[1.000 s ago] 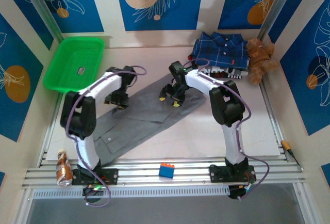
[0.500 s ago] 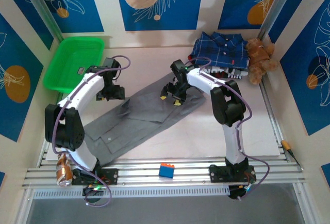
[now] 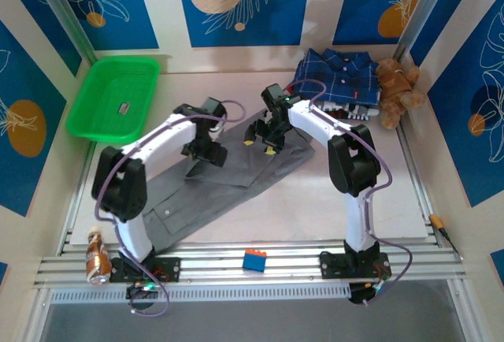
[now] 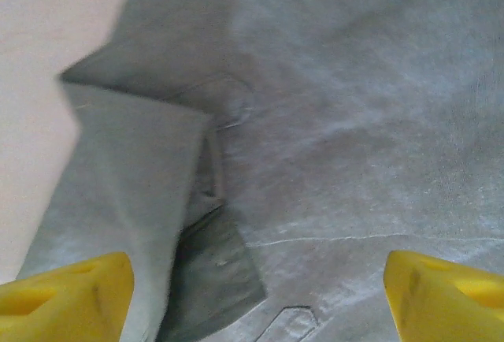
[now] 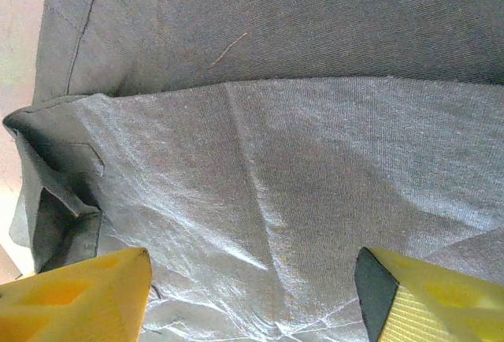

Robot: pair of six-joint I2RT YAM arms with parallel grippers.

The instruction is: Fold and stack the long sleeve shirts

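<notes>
The grey shirt (image 3: 169, 212) lies flat on the tabletop (image 3: 315, 208), and its long axis runs diagonally. Its near end sits close to the left arm's base, and its far end reaches toward the right, short of the back corner. Any fold has to be worked out from that slant, not from the table's edges.

Both pincers hang over the far half of the cloth. The left pincer (image 3: 206, 155) is above the shirt's left-hand edge. Its wrist view shows the yellow fingertips (image 4: 67, 295) set wide apart with nothing between them, and a folded-over flap of grey directly below, next to bare tabletop. The right pincer (image 3: 262, 135) is just beyond and to the right, over the far end. Its jaws are also apart and empty, above a doubled layer whose fold edge crosses the wrist view.

The two pincers are close together across the shirt's width. The long near stretch of cloth lies behind them, toward the bases. My judgement is that the left arm is better placed for that near end, while the right arm is nearer the stack.

The stack is farther back and to the right. There the plaid shirt (image 3: 335, 78) is already folded and resting on other cloth in the corner beside a teddy bear (image 3: 396, 90). It lies just beyond the grey shirt's far end, roughly in line with the grey shirt's long axis.
</notes>
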